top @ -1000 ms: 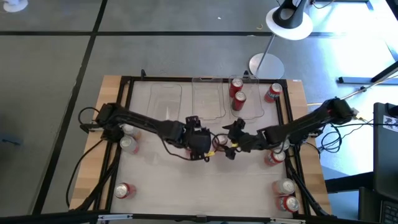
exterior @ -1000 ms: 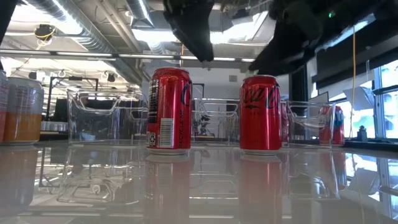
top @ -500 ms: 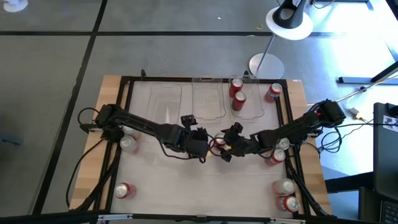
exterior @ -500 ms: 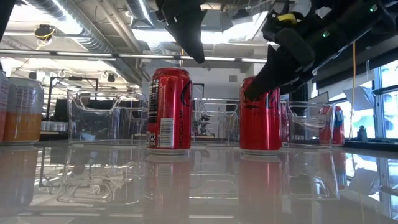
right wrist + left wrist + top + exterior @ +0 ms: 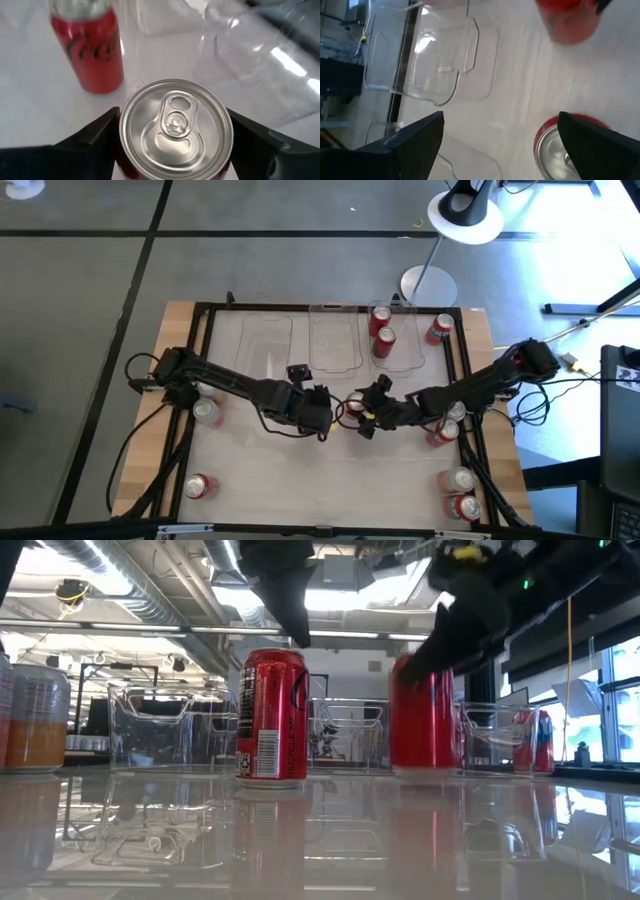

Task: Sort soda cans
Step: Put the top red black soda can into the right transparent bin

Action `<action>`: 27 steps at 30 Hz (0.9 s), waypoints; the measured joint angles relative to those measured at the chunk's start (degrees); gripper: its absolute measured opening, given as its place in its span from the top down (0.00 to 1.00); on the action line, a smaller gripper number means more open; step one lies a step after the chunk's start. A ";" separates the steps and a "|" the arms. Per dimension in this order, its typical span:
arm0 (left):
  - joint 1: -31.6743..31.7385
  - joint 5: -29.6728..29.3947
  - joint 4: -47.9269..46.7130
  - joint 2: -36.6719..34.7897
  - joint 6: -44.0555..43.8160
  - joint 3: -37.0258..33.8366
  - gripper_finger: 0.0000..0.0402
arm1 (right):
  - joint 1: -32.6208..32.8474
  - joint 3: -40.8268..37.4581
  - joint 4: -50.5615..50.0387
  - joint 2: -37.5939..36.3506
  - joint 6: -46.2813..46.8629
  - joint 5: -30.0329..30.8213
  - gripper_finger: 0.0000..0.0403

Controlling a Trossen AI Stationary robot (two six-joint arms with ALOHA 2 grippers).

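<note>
Two red soda cans stand mid-table. In the low view the left can (image 5: 272,718) is upright on its base, with my left gripper (image 5: 288,600) open just above it. In the left wrist view its silver top (image 5: 565,150) lies near one finger. My right gripper (image 5: 175,137) is shut on the right can (image 5: 422,712), whose silver top (image 5: 175,125) fills the space between the fingers. From above, both grippers meet at the table's middle, left (image 5: 322,415) and right (image 5: 362,418). My right gripper pinches the right can at its upper wall just under the rim (image 5: 124,142), one finger (image 5: 95,137) on each opposite side. The fingers come slanting down from the table's right side. The can stays upright. I cannot tell whether its base is still on the table.
Three clear bins (image 5: 335,340) line the far edge; the right one holds two red cans (image 5: 382,330). Loose cans stand at the far right (image 5: 438,328), right (image 5: 440,432), near right (image 5: 462,492), left (image 5: 205,412) and near left (image 5: 200,485).
My right gripper has come down over the right can's top and taken hold of it; the can now shows blurred and slightly shifted. My left gripper has turned a little above the left can, which has stayed put.
</note>
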 joint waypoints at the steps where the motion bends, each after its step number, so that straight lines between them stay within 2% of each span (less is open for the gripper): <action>1: 0.00 0.00 -0.52 0.00 -0.43 0.00 0.07 | 0.02 0.24 -0.94 -1.46 -0.21 0.56 0.29; 9: -1.16 0.02 -3.54 0.00 -3.13 0.00 0.07 | -0.90 8.70 -20.09 -13.00 -5.92 13.45 0.29; 13: -1.75 0.03 -3.48 0.00 -3.14 0.00 0.07 | -4.16 12.21 -25.64 -16.94 -8.88 19.76 0.29; 16: -2.22 0.02 -3.44 0.00 -3.14 0.00 0.07 | -8.41 12.85 -27.42 -19.22 -11.03 22.29 0.29; 23: -2.62 0.02 -3.56 0.00 -3.13 0.00 0.07 | -23.28 12.80 -29.92 -20.83 -12.29 22.32 0.29; 27: -2.60 0.02 -3.57 0.02 -3.05 0.00 0.07 | -31.65 11.69 -28.15 -20.80 -12.35 19.79 0.29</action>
